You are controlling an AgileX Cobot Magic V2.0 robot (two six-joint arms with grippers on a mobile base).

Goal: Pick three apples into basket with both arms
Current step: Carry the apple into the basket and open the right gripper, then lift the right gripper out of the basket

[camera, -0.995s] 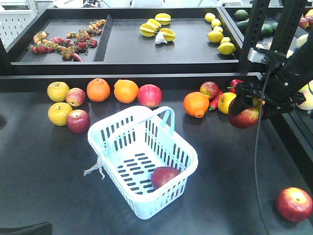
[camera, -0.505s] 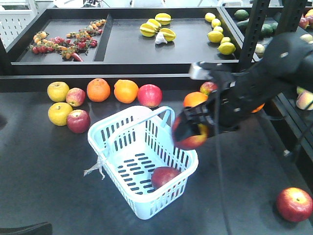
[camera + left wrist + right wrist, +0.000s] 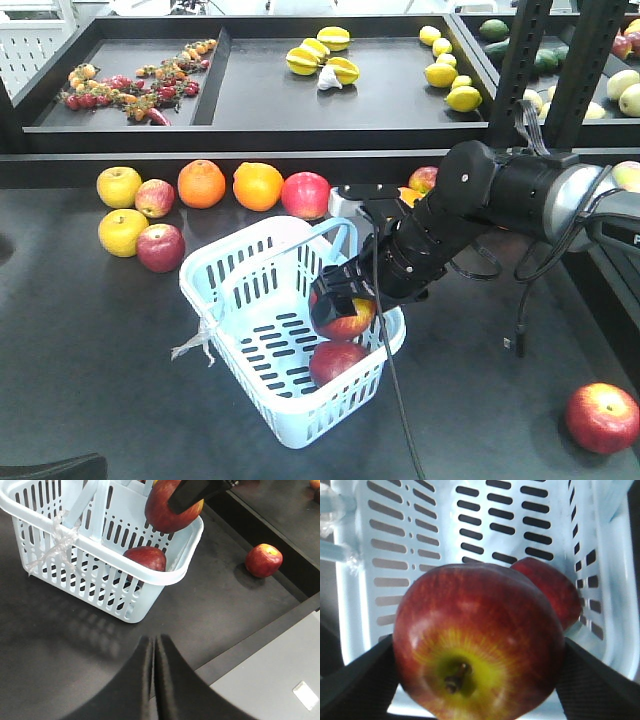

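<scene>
One apple (image 3: 345,322) clamped in right gripper (image 3: 340,312) above basket (image 3: 240,262), second apple (image 3: 335,361) lay inside basket, third apple (image 3: 601,417) lay well right of basket, left gripper (image 3: 153,652) closed, empty, beside basket.

No readable text, labels, brand names, numbers or signs appear anywhere in any of the camera views.

One basket (image 3: 215,265). Seven red apples (image 3: 337,362): one in the basket, one held over it (image 3: 345,318), one alone at the right of the desk (image 3: 100,380), and four in the back row. Two yellow apples (image 3: 119,186). Three oranges (image 3: 201,184), the third mostly hidden behind the arm (image 3: 500,190).
</scene>
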